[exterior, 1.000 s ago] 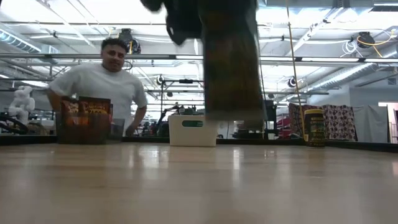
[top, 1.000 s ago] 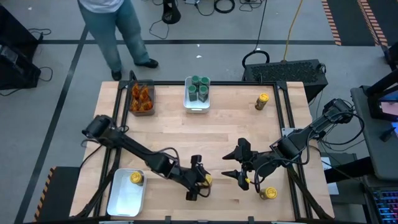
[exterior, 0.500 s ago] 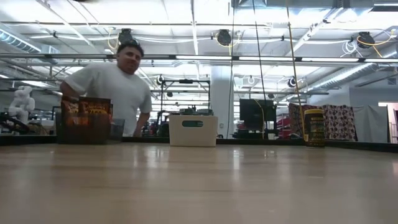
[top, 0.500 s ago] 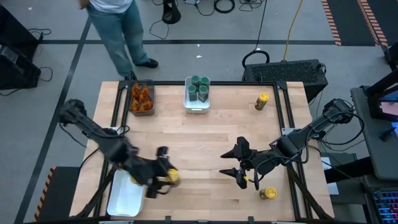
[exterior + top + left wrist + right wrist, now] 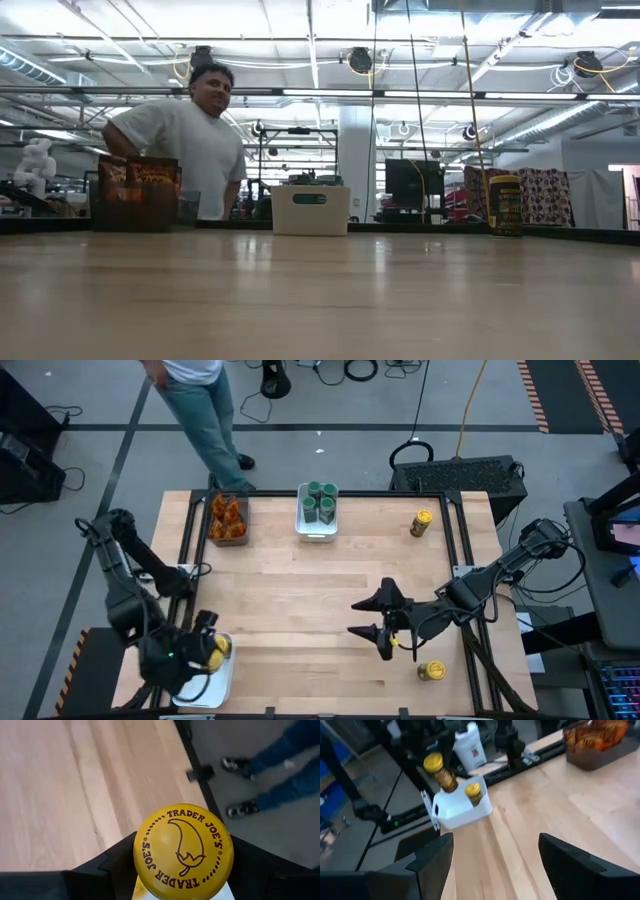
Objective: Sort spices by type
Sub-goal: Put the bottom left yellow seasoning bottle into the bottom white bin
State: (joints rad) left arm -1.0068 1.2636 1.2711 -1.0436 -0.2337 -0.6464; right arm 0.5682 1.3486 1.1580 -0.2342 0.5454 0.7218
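Note:
My left gripper [image 5: 208, 645] is shut on a yellow-lidded jar [image 5: 182, 851] above the white tray [image 5: 203, 686] at the table's near left corner. In the right wrist view this jar [image 5: 441, 771] hangs tilted over the tray [image 5: 457, 812], where a second yellow-lidded jar [image 5: 473, 792] stands on its base. My right gripper [image 5: 358, 619] hovers open near the table's middle right, holding nothing. Two more yellow-lidded jars stand on the table, one at the far right [image 5: 421, 522] and one at the near right [image 5: 432, 671]. My left gripper pinches the jar's body just below the lid [image 5: 150, 892] between its two fingers [image 5: 112, 867], one on each side. The lid faces back toward the wrist. The jar is lifted clear and hangs tilted above the white tray.
A white tray with several green-lidded jars [image 5: 318, 506] and a dark bin of orange-brown pieces [image 5: 227, 518] stand along the far edge. A person [image 5: 185, 140] stands just behind the far left edge. Bare wood lies across the table's middle.
My left gripper has carried the yellow-lidded jar from the near middle of the table toward the left edge and up, ending over the white tray, tipping steeper as it went. The jar stays in its hold, clear of the table. The person has shifted behind the far edge.

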